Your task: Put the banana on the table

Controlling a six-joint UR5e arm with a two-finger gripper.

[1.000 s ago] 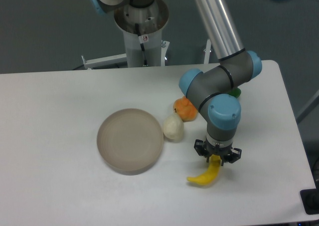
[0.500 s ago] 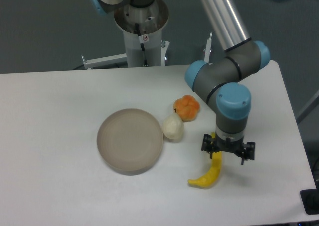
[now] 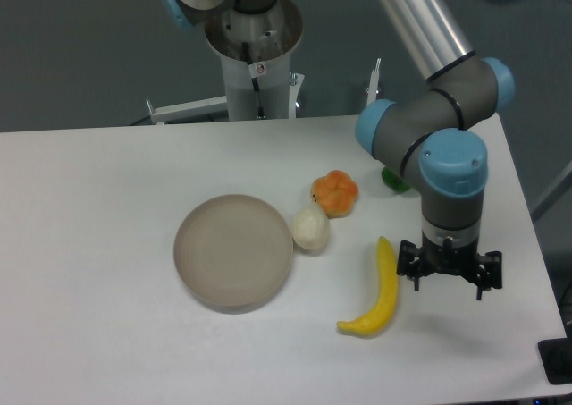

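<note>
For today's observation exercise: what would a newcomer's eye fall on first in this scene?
Probably the bright yellow banana, lying free on the white table near its front edge. Just right of it hangs the open gripper of the grey-and-blue arm, touching nothing. Left of the banana sits a round beige plate, with a cream fruit and an orange fruit beside it.

We have only one fixed view. It looks from the front of the worktop (image 3: pixel 107 333), high up and tilted down, and it faces the robot's base column (image 3: pixel 257 65) at the far edge. It stands at a middle distance: almost the whole worktop fits, but the near edge and the right corner are cut off. The dark floor shows behind.
</note>
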